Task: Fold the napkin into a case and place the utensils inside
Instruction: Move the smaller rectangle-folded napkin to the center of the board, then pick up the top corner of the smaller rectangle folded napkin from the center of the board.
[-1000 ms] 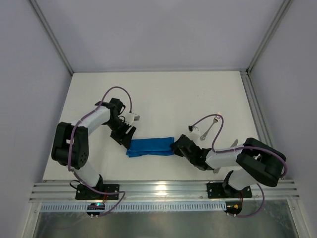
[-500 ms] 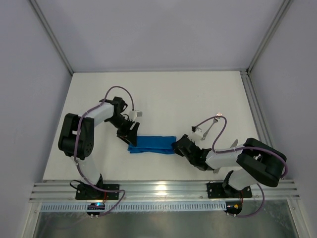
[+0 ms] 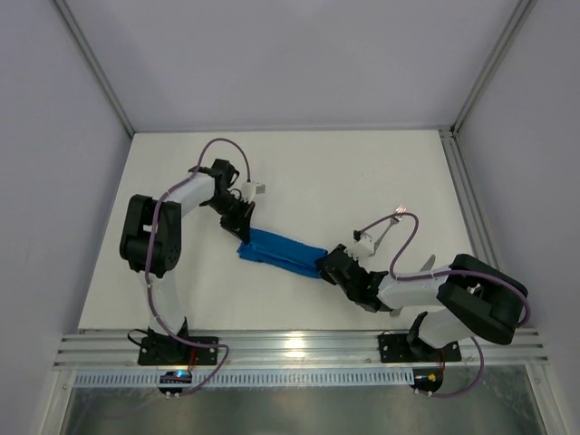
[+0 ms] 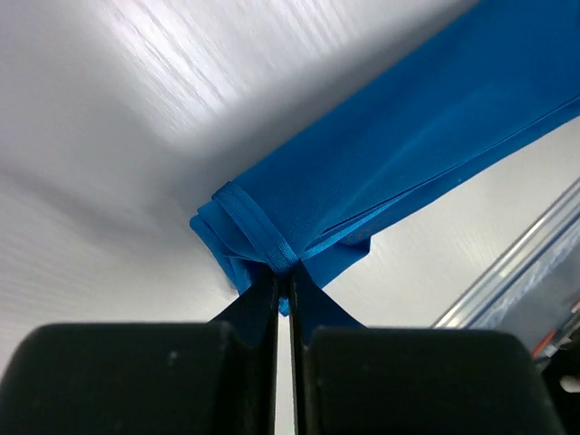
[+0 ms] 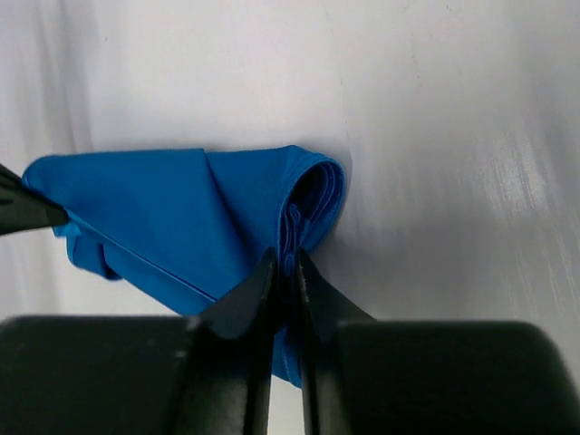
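Observation:
The napkin [image 3: 281, 254] is a bright blue cloth folded into a narrow strip. It slants across the table from upper left to lower right. My left gripper [image 3: 243, 232] is shut on its left end, and the left wrist view shows the bunched hem [image 4: 272, 245] pinched between the tips [image 4: 283, 276]. My right gripper [image 3: 323, 265] holds the right end, with the layered folds [image 5: 313, 195] squeezed between its nearly shut jaws [image 5: 285, 267]. A silver fork [image 3: 390, 228] lies on the table to the right, beyond the right wrist. A second pale sliver [image 3: 426, 263] shows partly beside the right arm.
The white table [image 3: 317, 172] is walled by grey panels, with a metal rail [image 3: 299, 349] along the near edge. The right arm's purple cable [image 3: 399, 245] loops over the fork. In the right wrist view, the left gripper's dark fingertip [image 5: 27, 210] shows at the cloth's far end.
My left gripper has moved toward the far side and shut on the napkin's left end, swinging the strip from level to slanted. The right gripper has kept its place at the other end.

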